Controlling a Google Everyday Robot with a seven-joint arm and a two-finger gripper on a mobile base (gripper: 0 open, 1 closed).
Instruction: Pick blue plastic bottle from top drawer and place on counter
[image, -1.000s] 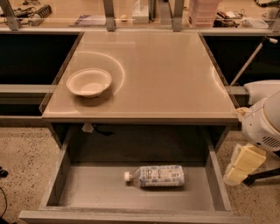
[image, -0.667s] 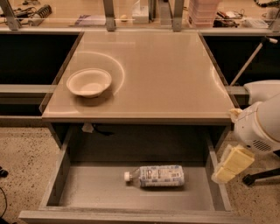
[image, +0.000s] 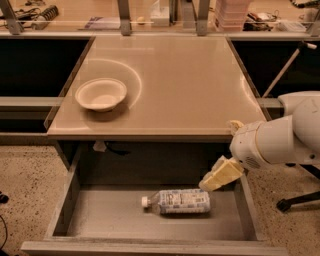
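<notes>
The blue plastic bottle (image: 177, 201) lies on its side in the open top drawer (image: 115, 215), white cap pointing left. The gripper (image: 219, 176), with cream-coloured fingers on a white arm, hangs over the drawer's right part, just above and right of the bottle's base, apart from it. The beige counter (image: 175, 85) lies above and behind the drawer.
A white bowl (image: 101, 94) sits on the counter's left part. Dark side shelves flank the counter on both sides. Cluttered items and metal posts line the back edge. A speckled floor lies on both sides of the drawer, with a black stand foot (image: 295, 202) at the right.
The gripper has moved left and inward, from beside the drawer's right wall to over the drawer near the bottle's base. The bottle and bowl have not moved.
</notes>
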